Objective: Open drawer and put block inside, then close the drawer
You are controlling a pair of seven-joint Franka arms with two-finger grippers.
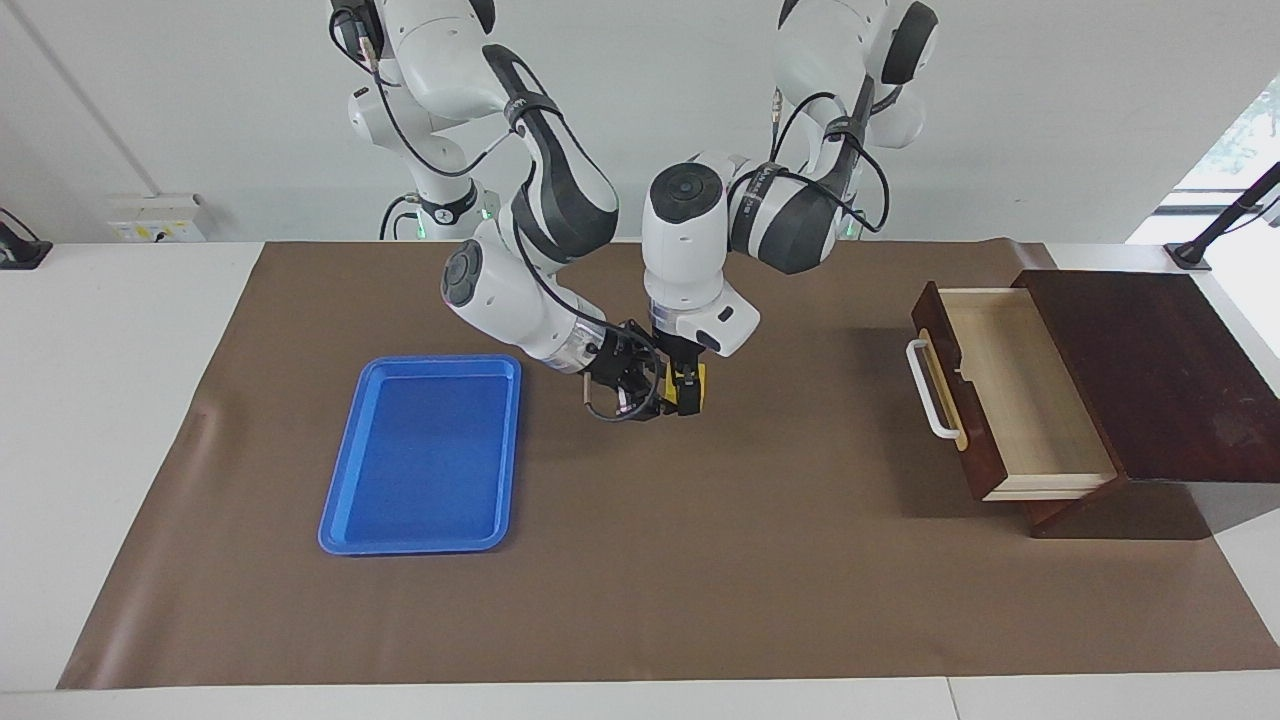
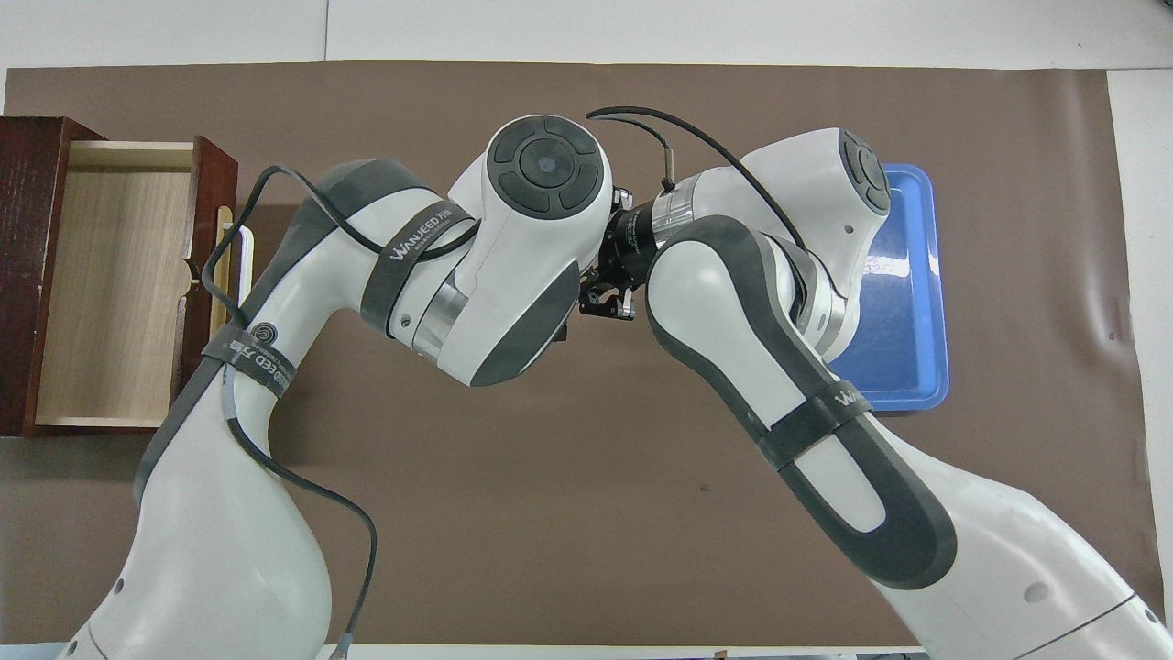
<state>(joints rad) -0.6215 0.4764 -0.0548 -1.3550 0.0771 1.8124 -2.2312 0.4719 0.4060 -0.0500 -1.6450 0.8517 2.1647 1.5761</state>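
Midway along the brown mat (image 1: 700,560) I had both arms meeting above its middle. My right gripper (image 1: 640,395), reaching in tilted from the blue tray's (image 1: 420,455) end of the table, was clenched on the block (image 1: 690,388), a small yellow cube held up off the mat. My left gripper (image 1: 685,385) pointed straight down at that same spot with its jaws spread wide, a dark finger showing against the yellow face; whether its fingers touched the cube I could not tell. From overhead the two wrists hid the cube altogether, and I could make out only a bit of the right gripper's black body between the arms. The drawer (image 1: 1010,400) stood pulled out of its dark wooden box (image 1: 1150,370) at the left arm's end of the table, its pale wooden inside bare and its white bar handle (image 1: 925,390) facing the middle of the mat. The blue tray lay flat on the mat toward the right arm's end, well apart from the drawer, and the grippers hung between the two, closer to the tray.
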